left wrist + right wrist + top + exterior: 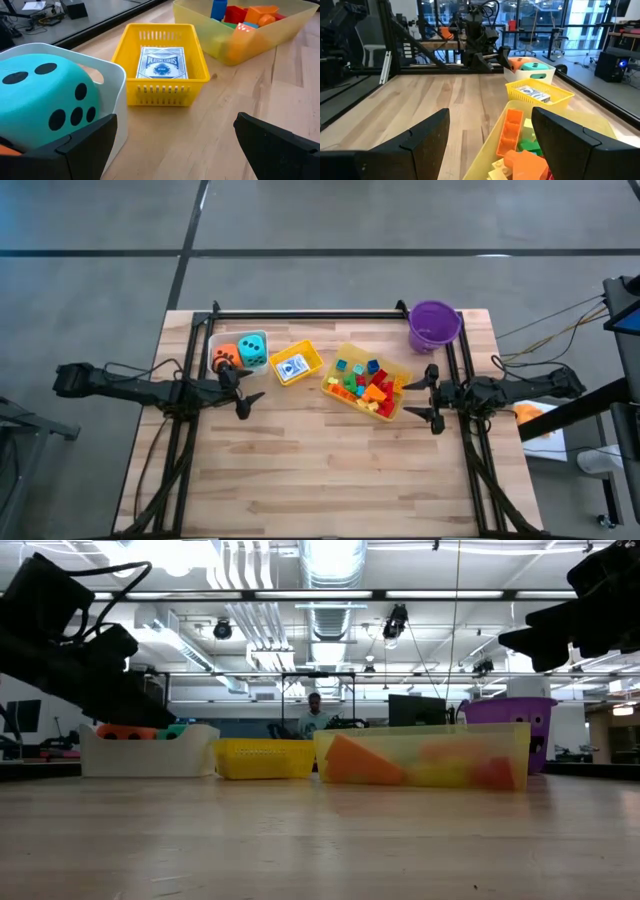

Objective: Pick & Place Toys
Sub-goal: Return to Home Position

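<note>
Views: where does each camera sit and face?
High: above the table, looking straight down; both arms, left tool and right tool open.
Low: table height, level toward the brick bin and room; arms overhead.
Left wrist: on that arm, facing teal die and basket; own fingers show.
Right wrist: on that arm, facing the left arm over the brick bin; own fingers show.
Shared: both wrist views see the basket.

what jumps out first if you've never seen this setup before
The big teal die with black dots, sitting in the white bin at the table's far edge on the left, grabs the eye. Next comes the yellow bin near the middle, heaped with bright bricks, and the purple bucket at the far right corner.
</note>
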